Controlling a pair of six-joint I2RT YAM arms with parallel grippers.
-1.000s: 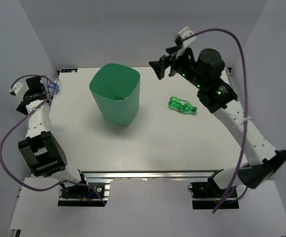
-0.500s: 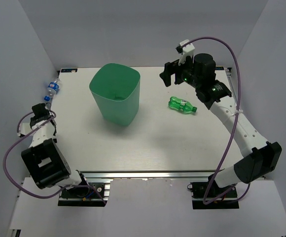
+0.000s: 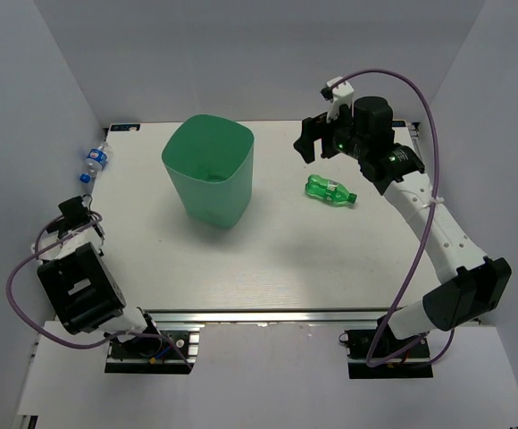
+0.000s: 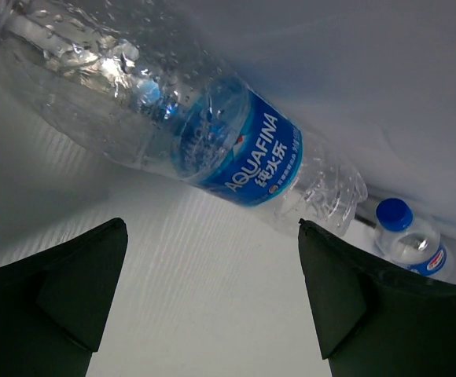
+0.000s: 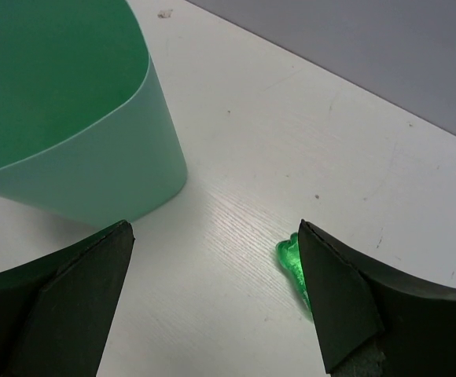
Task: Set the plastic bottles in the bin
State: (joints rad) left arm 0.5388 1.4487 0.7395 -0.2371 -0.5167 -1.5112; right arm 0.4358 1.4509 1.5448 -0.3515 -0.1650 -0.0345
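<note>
The mint-green bin [image 3: 207, 170] stands upright at the back middle of the table and also shows in the right wrist view [image 5: 63, 133]. A green bottle [image 3: 330, 190] lies to its right, and its end shows beside my right finger [image 5: 293, 263]. My right gripper [image 3: 311, 143] is open and empty above the table between the bin and this bottle [image 5: 216, 228]. A clear Aquafina bottle [image 4: 212, 133] lies just ahead of my open, empty left gripper [image 4: 212, 228]. A second clear blue-capped bottle [image 4: 409, 236] lies beyond. One clear bottle [image 3: 92, 161] shows at the left edge, beyond my left gripper [image 3: 71, 214].
White walls close in the table on the left, back and right. The clear bottles lie against the left wall. A small label [image 3: 123, 127] sits at the back left corner. Purple cables loop off both arms.
My left arm has drawn back from the clear bottle toward the near edge, gripper empty. My right gripper has come down and to the right, closer to the green bottle.
</note>
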